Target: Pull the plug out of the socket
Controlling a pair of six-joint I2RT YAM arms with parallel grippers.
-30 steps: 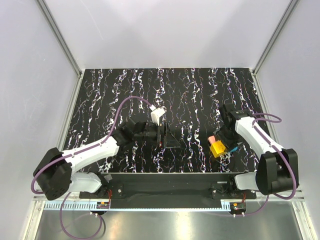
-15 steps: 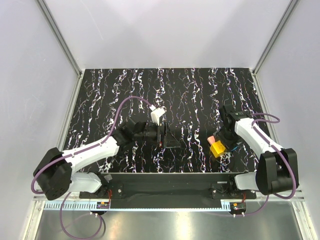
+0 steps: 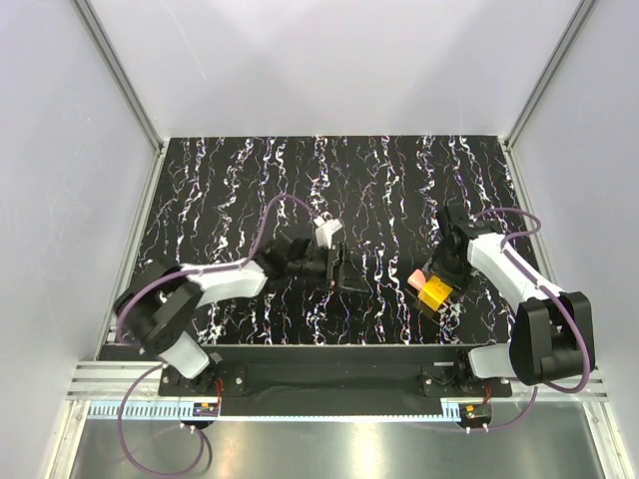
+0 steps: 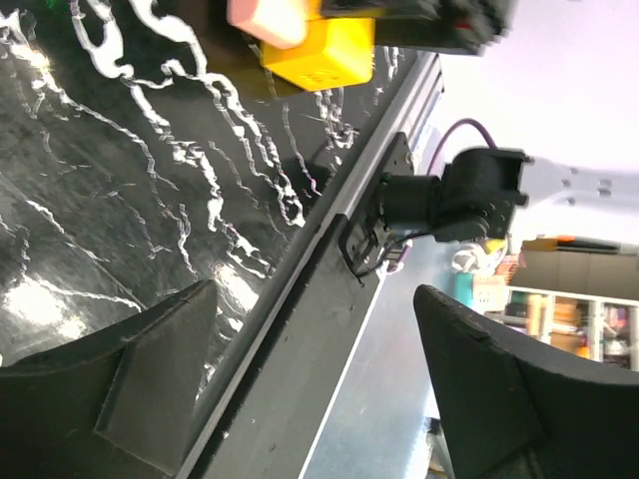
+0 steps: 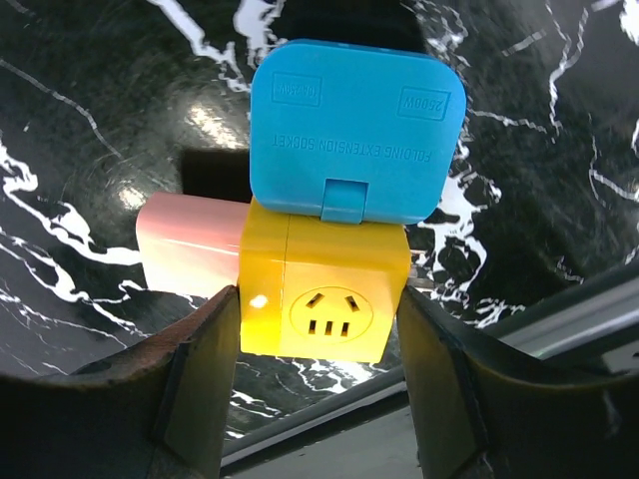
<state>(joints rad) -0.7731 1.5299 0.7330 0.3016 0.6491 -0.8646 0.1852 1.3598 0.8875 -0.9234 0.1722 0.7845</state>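
Note:
A yellow socket cube (image 5: 324,294) sits on the black marbled table with a pink plug (image 5: 190,254) in its left side and a blue adapter (image 5: 354,130) on its far side. My right gripper (image 5: 318,309) is shut on the cube, one finger against each side. In the top view the cube (image 3: 435,294) and pink plug (image 3: 412,276) lie at the right, under my right gripper (image 3: 439,284). My left gripper (image 3: 337,267) is open and empty at mid-table, its jaws pointing towards the cube. In the left wrist view the left gripper (image 4: 319,399) faces the cube (image 4: 319,50) and the pink plug (image 4: 265,20), both far off.
The table's front edge and the black mounting rail (image 3: 329,371) run just in front of the cube. A purple cable (image 3: 270,215) loops over the left arm and another (image 3: 504,215) over the right arm. White walls enclose the table on three sides.
My left arm has folded in, its elbow swinging right, and its gripper has shifted a little right towards the cube. My right gripper has closed on the cube.

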